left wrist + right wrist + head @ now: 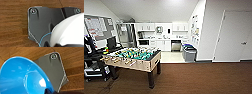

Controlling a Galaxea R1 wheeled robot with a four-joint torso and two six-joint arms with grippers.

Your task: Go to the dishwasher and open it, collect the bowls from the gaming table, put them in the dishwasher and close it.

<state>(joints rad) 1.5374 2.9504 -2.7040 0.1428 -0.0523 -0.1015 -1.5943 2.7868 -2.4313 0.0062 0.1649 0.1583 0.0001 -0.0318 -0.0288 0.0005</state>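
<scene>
A bright blue bowl point(21, 75) looms large in the right wrist view, tilted above the brown wood-look floor, with my right gripper point(49, 91) shut on its rim. The dishwasher point(176, 46), a stainless steel front under the white counter, stands closed in the kitchenette at the far end of the room. The gaming table is in view. In the left wrist view a white rounded surface point(70, 31) lies close over the floor; I cannot tell what it is.
A wooden foosball table point(132, 57) stands ahead on the left. A dark desk with a monitor point(111, 42) is behind it. Grey bins point(189, 53) line the right wall before the kitchenette. A white door point(234, 37) is at the right. Open floor runs between.
</scene>
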